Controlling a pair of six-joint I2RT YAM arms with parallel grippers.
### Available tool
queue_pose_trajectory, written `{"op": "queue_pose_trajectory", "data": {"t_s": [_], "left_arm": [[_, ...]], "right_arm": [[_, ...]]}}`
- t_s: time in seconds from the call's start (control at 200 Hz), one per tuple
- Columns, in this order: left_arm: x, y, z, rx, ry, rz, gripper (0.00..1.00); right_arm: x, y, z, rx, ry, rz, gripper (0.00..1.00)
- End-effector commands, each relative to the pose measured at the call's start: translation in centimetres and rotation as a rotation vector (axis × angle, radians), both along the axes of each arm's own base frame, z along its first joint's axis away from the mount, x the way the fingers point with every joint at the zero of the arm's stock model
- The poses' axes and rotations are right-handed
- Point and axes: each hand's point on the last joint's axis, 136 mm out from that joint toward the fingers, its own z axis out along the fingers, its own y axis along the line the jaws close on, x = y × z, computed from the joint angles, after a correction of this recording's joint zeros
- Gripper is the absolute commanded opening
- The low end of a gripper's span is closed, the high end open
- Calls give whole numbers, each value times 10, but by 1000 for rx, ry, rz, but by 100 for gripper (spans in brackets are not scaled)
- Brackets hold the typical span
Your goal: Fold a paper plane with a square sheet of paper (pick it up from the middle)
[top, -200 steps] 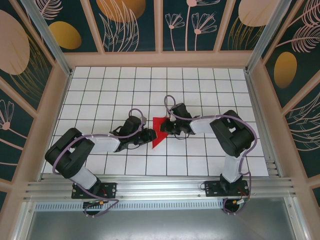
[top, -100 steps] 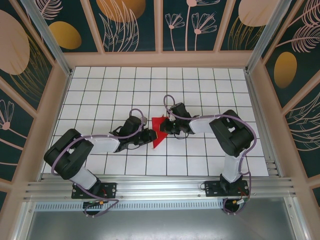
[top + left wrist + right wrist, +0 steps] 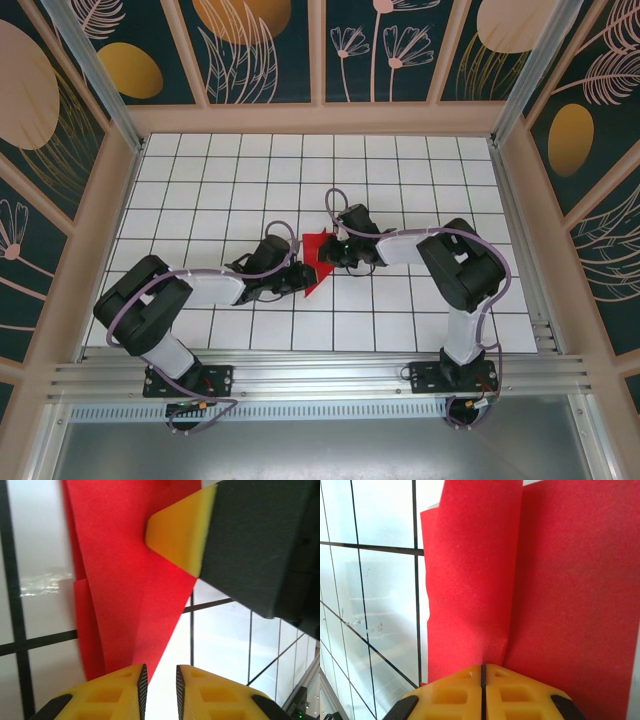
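The red sheet of paper (image 3: 316,262) is already part-folded into a long pointy wedge. It lies flat on the white gridded table (image 3: 400,180), pretty much mid-table, squeezed between the two arms.

Handling-wise, I'd treat this as super light and floppy. It has no stiffness except along the creases, and it'll probably slide on that glossy tile if you nudge it sideways. It creases for good too, so a bad pinch likely stays in the plane. I'd grab at a folded edge or the centre ridge, where the layers stack up, and pin it down with the other arm.

The left gripper (image 3: 300,281) sits at the near tip of the wedge, and the right gripper (image 3: 326,257) is on its far side.

The overhead view gives the layout but hides the jaws. The left wrist view fills that in:
- The left gripper (image 3: 159,680) is open by just a thin slit, with white tile showing through the gap and nothing in it.
- The paper's (image 3: 125,580) point runs under its one pad.
- The right gripper's yellow fingertip (image 3: 180,530) is planted on top of the sheet.

The right wrist view shows the right gripper (image 3: 483,677) fully closed, pads touching, right where a raised flap meets the flat layer (image 3: 560,580). Whether it's actually nipping a layer, I can't tell.
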Motion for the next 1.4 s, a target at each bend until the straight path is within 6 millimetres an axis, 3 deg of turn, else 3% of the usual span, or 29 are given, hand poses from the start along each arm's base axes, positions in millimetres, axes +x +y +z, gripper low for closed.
{"op": "queue_pose_trajectory", "data": {"t_s": [0.0,0.44,0.826,1.391], "left_arm": [[-2,9,-12,70,14,4,25],[-12,19,-23,112,43,2,23],[-1,1,21,-2,-51,-27,22],[-19,17,-19,111,50,-24,21]], "right_arm": [[-8,-12,-26,-92,58,-20,9],[-9,-13,-32,-105,74,-21,9],[-10,-13,-33,-109,77,-20,9],[-12,-13,-38,-120,93,-18,9]]}}
